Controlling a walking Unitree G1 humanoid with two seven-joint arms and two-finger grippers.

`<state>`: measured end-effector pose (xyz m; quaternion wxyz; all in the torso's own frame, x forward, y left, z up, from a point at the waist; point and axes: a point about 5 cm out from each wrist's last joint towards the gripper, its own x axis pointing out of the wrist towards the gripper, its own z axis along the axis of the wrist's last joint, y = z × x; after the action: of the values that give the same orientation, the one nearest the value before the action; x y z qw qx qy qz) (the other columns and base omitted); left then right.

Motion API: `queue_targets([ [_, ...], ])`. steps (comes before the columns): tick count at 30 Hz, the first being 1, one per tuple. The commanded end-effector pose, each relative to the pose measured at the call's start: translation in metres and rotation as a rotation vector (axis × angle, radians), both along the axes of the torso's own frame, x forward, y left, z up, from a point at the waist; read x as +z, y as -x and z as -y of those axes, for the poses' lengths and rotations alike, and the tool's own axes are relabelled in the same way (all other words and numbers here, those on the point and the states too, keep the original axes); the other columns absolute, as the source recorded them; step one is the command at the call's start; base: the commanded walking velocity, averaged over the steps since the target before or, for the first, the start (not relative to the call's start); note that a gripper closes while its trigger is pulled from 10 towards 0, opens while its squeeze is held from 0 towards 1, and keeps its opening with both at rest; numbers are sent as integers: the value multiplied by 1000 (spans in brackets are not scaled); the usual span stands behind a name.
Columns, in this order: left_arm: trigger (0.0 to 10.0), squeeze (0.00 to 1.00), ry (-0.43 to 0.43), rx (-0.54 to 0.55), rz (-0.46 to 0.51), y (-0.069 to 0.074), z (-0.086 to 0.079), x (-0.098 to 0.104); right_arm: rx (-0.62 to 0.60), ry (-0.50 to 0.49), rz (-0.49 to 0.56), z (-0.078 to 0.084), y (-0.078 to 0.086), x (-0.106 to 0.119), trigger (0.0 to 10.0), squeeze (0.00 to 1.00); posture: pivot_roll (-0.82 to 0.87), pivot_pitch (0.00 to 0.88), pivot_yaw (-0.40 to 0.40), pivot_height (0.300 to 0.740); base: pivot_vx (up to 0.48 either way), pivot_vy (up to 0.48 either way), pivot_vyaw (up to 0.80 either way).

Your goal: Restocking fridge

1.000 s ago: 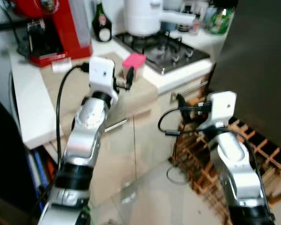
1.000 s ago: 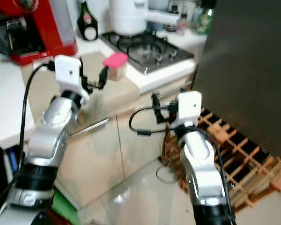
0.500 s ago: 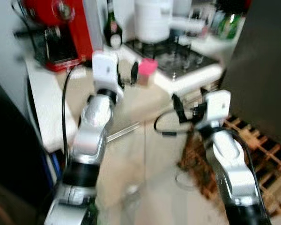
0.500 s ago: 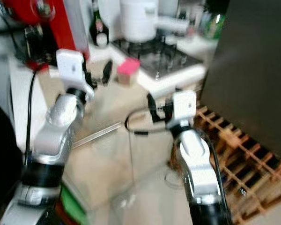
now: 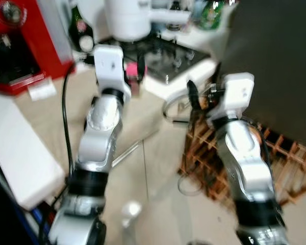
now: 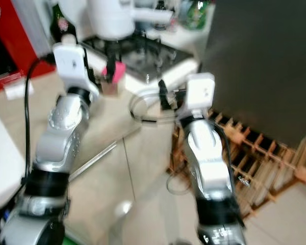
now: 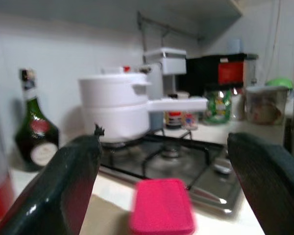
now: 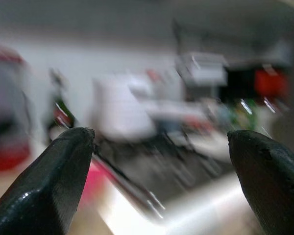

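The dark grey fridge door (image 5: 275, 56) stands shut at the right. My left gripper (image 5: 134, 74) is raised over the beige counter, open, with nothing between its fingers. A small box with a pink lid (image 7: 161, 205) sits on the counter just beyond it, beside the gas stove (image 5: 173, 51), apart from the fingers. My right gripper (image 5: 201, 94) is held up in front of the stove's corner and the fridge's edge, also open and holding nothing. The right wrist view is blurred.
A white pot (image 5: 125, 18) sits on the stove. A dark green bottle (image 5: 79, 33) and a red coffee machine (image 5: 15, 41) stand at the back left. A wooden wine rack (image 5: 290, 158) lies low beside the fridge. Cabinet fronts with a bar handle (image 5: 127, 148) are below.
The whole picture has shifted and blurred, so the camera has moved; the fridge now takes more of the right side. Both arms stay raised with their fingers open.
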<state>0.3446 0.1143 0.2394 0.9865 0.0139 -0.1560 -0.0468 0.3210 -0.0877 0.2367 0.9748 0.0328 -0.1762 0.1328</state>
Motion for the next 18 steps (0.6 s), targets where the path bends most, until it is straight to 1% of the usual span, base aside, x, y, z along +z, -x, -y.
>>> queue_targets([
  [1, 10000, 0, -3, 27, -4, -1, -5, 0, 20, 15, 7, -10, -5, 6, 10000, 0, -55, 0, 54, 740, 0, 0, 0],
  [3, 10000, 0, -6, 27, -5, -1, -5, 0, 26, 13, 17, -13, -7, 10, 10000, 0, -55, 0, 54, 740, 0, 0, 0],
  [5, 10000, 0, -27, 31, -7, -1, -4, -1, 31, 10, 28, -16, -16, 17, 10000, 0, -40, 0, 48, 740, 0, 0, 0],
  [7, 10000, 0, -47, 34, -9, 0, -4, -1, 30, 17, 25, -17, -22, 20, 10000, 0, -28, 0, 40, 740, 0, 0, 0],
  [9, 10000, 0, -91, 12, -8, 1, -2, -2, 39, 21, 26, -13, -22, 20, 10000, 0, -16, 0, 31, 740, 0, 0, 0],
  [10, 10000, 0, -105, 4, -1, 3, -1, -2, 28, 19, 12, -6, -21, 15, 10000, 0, -12, 0, 29, 740, 0, 0, 0],
  [11, 10000, 0, -123, -13, 3, 5, -1, -3, 8, 15, -6, 2, -18, 8, 10000, 0, -12, 0, 31, 740, 0, 0, 0],
  [12, 10000, 0, -148, -37, 1, 11, -2, -7, -22, 13, -24, 13, -8, -3, 10000, 0, -15, 0, 36, 740, 0, 0, 0],
  [13, 10000, 0, -148, -37, 1, 11, -2, -7, -22, 13, -24, 13, -8, -3, 10000, 0, -15, 0, 36, 740, 0, 0, 0],
  [14, 10000, 0, -151, -43, -3, 13, -3, -8, -28, 14, -22, 16, -4, -5, 10000, 0, -17, 0, 37, 740, 0, 0, 0],
  [15, 10000, 0, -143, -68, -18, 21, -6, -14, -46, 48, -1, 20, 9, -12, 10000, 0, -24, 0, 41, 740, 0, 0, 0],
  [16, 10000, 0, -143, -68, -18, 21, -6, -14, -46, 48, -1, 20, 9, -12, 10000, 0, -24, 0, 41, 740, 0, 0, 0],
  [18, 10000, 0, -98, -77, -32, 34, -10, -21, -87, 59, 3, 30, 28, -25, 10000, 0, -29, 0, 45, 740, 0, 0, 0],
])
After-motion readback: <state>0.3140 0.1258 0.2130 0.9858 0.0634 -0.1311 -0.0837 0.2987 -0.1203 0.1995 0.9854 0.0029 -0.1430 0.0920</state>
